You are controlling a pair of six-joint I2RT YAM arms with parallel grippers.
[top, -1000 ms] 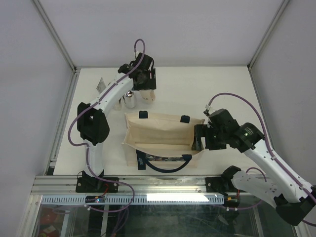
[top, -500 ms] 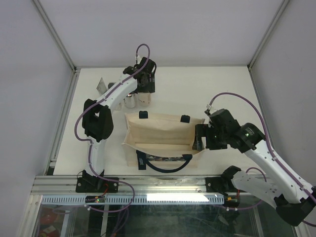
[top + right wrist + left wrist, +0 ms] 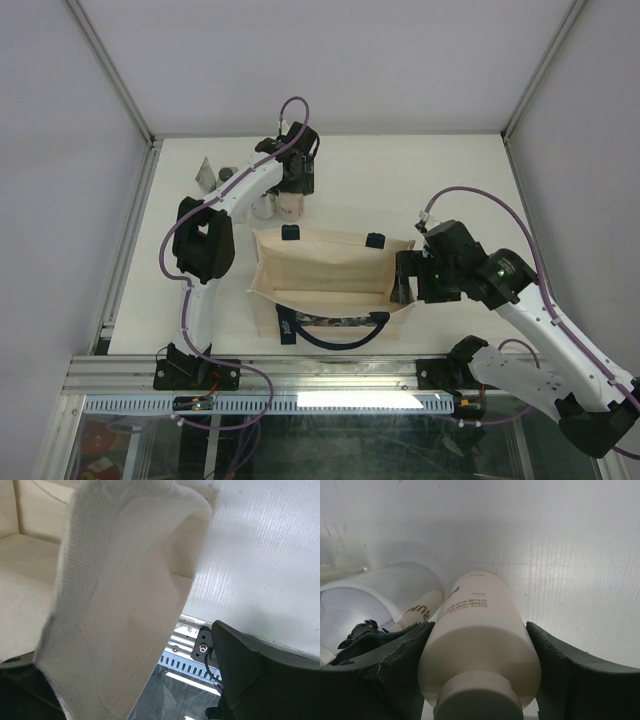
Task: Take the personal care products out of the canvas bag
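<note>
Open counter [image 3: 440,170] stretches beyond and to the right of the canvas bag [image 3: 320,265], up to the enclosure walls. Past the bag's far rim, the left gripper [image 3: 291,193] clamps the beige bottle [image 3: 480,640], cap toward the wrist, long axis running down to the counter, just beside a silvery bottle [image 3: 263,207]. The right gripper [image 3: 403,280] stands wide, straddling the bag's right wall

A beige bottle [image 3: 480,645] with grey print; beige canvas bag [image 3: 330,265] with navy handles [image 3: 290,232]; white table [image 3: 400,180].
</note>
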